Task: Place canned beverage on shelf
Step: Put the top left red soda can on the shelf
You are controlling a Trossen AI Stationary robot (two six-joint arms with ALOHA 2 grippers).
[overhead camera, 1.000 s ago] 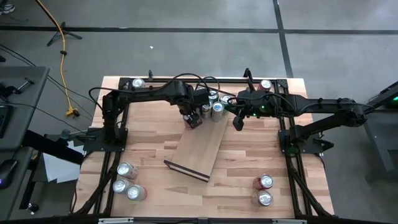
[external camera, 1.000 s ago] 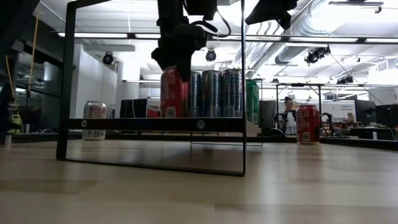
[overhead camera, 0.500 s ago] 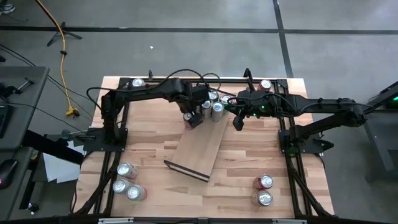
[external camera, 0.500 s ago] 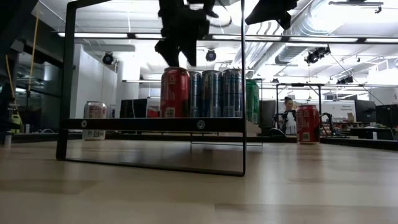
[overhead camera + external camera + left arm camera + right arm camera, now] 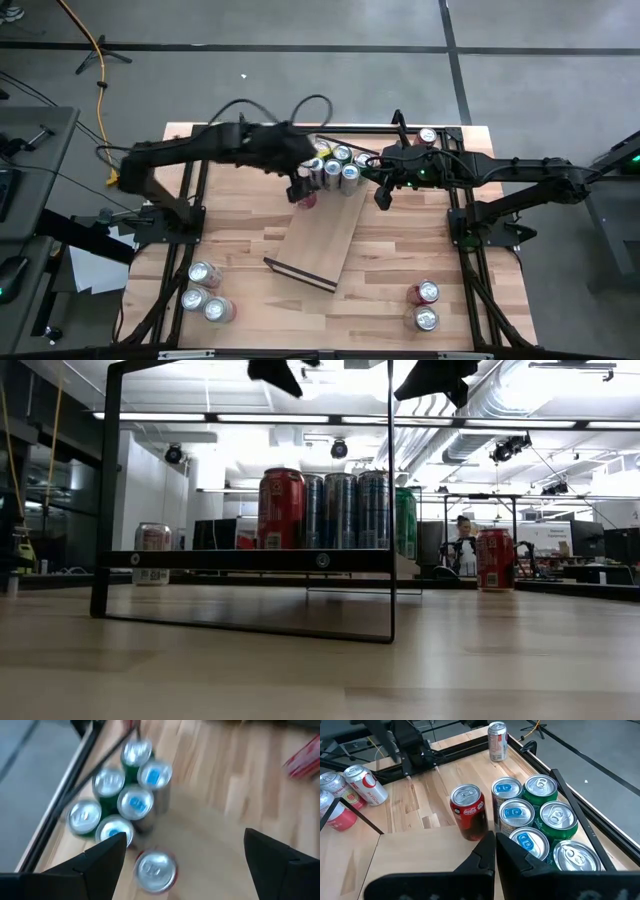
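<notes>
A red can (image 5: pixel 308 200) stands upright on the far end of the light-wood shelf (image 5: pixel 322 240), beside a cluster of silver-blue and green cans (image 5: pixel 337 163). The low view shows it standing on the shelf (image 5: pixel 282 510). My left gripper (image 5: pixel 182 865) is open and empty, high above the red can (image 5: pixel 155 869); in the high view it (image 5: pixel 298 184) shows just left of the can. My right gripper (image 5: pixel 495 852) is shut and empty, hovering over the shelf's far right part (image 5: pixel 383 196), with the red can (image 5: pixel 469 812) ahead of it.
Loose cans lie or stand on the tabletop: three at the near left (image 5: pixel 204 290), two at the near right (image 5: pixel 425 305), one at each far corner (image 5: pixel 222 133) (image 5: pixel 428 136). The shelf's dark end rail (image 5: pixel 250 560) frames the low view. A person (image 5: pixel 465 540) is far behind.
My left gripper has let go of the red can, gone straight up off it and drawn back a little toward the table's left edge, its arm folding back. The red can stays standing upright on the shelf beside the other cans.
</notes>
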